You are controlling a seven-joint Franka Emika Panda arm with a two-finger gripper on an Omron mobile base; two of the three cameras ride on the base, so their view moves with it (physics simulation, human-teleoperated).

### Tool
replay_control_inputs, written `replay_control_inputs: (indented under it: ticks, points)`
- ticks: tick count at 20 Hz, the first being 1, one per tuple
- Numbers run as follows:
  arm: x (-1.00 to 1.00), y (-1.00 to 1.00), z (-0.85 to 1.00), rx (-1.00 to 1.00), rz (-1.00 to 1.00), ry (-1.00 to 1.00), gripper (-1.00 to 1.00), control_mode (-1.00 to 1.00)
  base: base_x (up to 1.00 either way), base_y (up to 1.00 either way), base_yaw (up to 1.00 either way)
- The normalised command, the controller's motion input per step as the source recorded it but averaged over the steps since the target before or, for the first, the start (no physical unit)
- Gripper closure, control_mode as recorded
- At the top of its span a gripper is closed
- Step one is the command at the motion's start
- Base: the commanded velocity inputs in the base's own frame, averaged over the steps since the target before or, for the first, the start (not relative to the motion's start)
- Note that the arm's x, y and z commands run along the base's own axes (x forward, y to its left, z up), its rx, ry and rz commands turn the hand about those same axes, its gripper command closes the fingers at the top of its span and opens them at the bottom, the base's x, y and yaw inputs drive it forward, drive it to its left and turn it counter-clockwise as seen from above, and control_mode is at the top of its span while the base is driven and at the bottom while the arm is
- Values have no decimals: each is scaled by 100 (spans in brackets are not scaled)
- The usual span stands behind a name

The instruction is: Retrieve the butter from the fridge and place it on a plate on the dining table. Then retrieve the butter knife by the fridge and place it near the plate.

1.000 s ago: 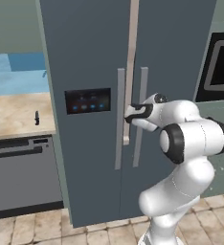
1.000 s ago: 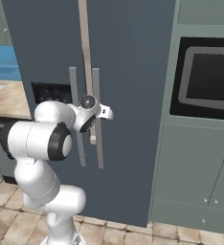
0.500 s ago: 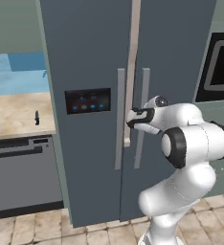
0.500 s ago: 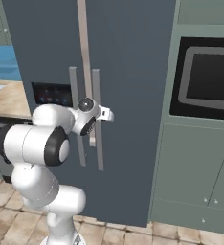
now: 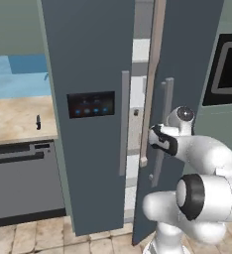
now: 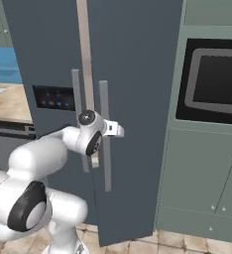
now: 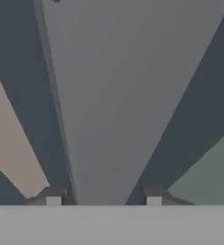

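hand (image 5: pixel 156 140) clamped round the right door's bar handle (image 7: pixel 104 100), fingers (image 7: pixel 54 196) either side of it, door swung partway out from the fridge (image 5: pixel 88 59). risk now: the bar slipping free if the pull runs off the door's arc. beyond the hand, white shelves (image 5: pixel 138 94) show in the gap; butter unseen. butter knife (image 5: pixel 38 121) on the bench (image 5: pixel 14 114) far left.

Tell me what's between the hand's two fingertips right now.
The fridge's right door handle, a grey vertical bar, sits between the fingertips in the hand view.
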Motion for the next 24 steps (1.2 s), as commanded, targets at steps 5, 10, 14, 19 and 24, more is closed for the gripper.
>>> replay_control_inputs:
  ticks: [5,10,14,19,24]
  points:
    - [-100,-67,1,-10,-3,15,-100,-100,0,0,0]
    - [-100,45,27,-20,2,1,-100,-100,0,0,0]
    - [-91,100,49,-46,4,0,-100,-100,0,0,0]
    - [49,100,36,-33,0,24,-100,-100,0,0,0]
    - [100,25,4,-16,-3,40,-100,-100,0,0,0]
